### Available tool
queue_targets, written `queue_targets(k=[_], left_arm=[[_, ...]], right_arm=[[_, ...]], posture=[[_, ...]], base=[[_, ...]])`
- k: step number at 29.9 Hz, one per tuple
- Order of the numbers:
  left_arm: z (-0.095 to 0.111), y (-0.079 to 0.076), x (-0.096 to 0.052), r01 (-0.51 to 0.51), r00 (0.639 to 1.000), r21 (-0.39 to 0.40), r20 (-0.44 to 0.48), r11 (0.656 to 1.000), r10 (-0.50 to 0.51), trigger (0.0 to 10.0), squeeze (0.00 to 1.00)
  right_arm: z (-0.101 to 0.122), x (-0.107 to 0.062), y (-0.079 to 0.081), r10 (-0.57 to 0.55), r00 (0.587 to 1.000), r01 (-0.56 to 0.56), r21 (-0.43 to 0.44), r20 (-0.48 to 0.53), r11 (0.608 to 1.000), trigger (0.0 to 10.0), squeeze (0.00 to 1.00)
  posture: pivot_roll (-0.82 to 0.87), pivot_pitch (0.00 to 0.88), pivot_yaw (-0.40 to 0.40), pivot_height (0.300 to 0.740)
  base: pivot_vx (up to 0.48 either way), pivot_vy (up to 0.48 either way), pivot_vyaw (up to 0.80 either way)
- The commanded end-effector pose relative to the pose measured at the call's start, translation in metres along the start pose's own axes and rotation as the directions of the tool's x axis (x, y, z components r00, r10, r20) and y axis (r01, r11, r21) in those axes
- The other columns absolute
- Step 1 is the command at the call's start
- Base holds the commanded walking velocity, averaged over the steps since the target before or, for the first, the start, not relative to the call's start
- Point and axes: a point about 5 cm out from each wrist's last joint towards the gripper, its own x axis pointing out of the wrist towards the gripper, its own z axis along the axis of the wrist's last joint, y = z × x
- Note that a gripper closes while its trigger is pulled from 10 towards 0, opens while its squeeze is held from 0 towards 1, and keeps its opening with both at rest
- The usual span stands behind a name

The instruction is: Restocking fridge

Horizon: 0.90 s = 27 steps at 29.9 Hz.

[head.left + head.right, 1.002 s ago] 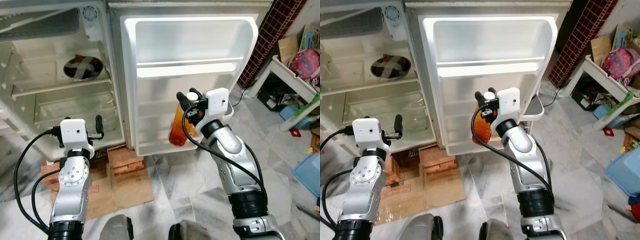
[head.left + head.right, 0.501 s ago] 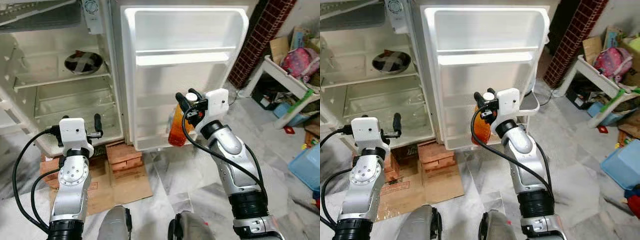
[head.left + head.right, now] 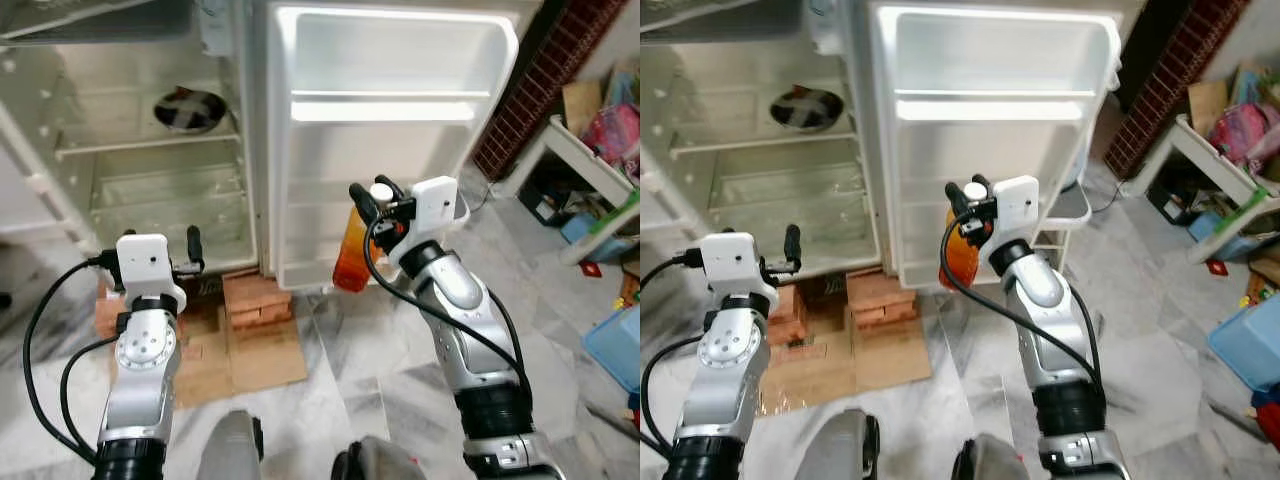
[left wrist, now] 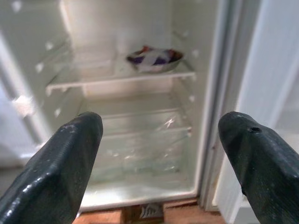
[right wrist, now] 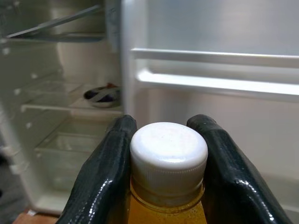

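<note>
Fridge (image 3: 150,190): open before us, pale inside; its shelves are bare apart from one dish; it stands on bricks (image 3: 255,300) with flattened cardboard (image 3: 255,355) on the marble floor beneath; we read no brand or writing on the cabinet.
Dish (image 3: 188,110): a dark bowl crossed with pale strips, sitting on the upper shelf at the back; in the left wrist view (image 4: 154,58) it looks covered in purple and white wrapping; no legible label.
Left gripper (image 3: 190,250): raised in front of the lower fridge compartment, touching nothing; our two black fingers (image 4: 70,158) stand wide apart with the open shelves between them.
Fridge door (image 3: 390,150): swung open beside the cabinet, white, with moulded shelves across it; no bottles stand in its racks; no sticker or text we can make out.
Bottle (image 3: 353,255): amber-orange liquid with a white screw cap (image 5: 169,147); it hangs upright just in front of the lower door shelf; whether it touches the door we cannot tell; no label or print is readable on it.
Right gripper (image 3: 372,195): up at the door's lower half, our fingers (image 5: 110,172) clamped on the bottle's neck just under the cap, one on each side.
Right side of the room: a white stand (image 3: 590,170) with toys and boxes, a blue bin (image 3: 615,345) on the floor; any print there is too small to read.
</note>
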Motion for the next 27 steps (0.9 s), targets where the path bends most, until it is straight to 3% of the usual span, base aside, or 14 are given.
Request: queue_targets(k=[1, 11, 27], left_arm=[[0.001, -0.002, 0.000, 0.007, 1.000, 0.003, 0.004, 1.000, -0.007, 10.0, 0.00], [0.001, -0.003, 0.000, 0.012, 1.000, -0.005, 0.012, 1.000, -0.011, 10.0, 0.00], [-0.002, 0.006, -0.004, -0.008, 1.000, 0.004, -0.002, 1.000, 0.008, 10.0, 0.00]], right_arm=[[0.012, 0.001, 0.000, 0.010, 0.999, -0.010, -0.008, 0.054, 1.000, 10.0, 0.00], [0.015, 0.001, 0.011, 0.099, 0.993, -0.096, -0.045, 0.068, 0.994, 10.0, 0.00], [0.011, -0.003, 0.010, 0.101, 0.994, -0.098, -0.051, 0.052, 0.994, 10.0, 0.00]], posture=[[0.03, 0.089, -0.060, 0.740], [0.02, 0.088, -0.063, 0.740], [0.02, 0.090, -0.065, 0.740]], base=[[0.000, 0.000, 0.00], [0.212, 0.000, 0.00], [0.373, 0.000, 0.00]])
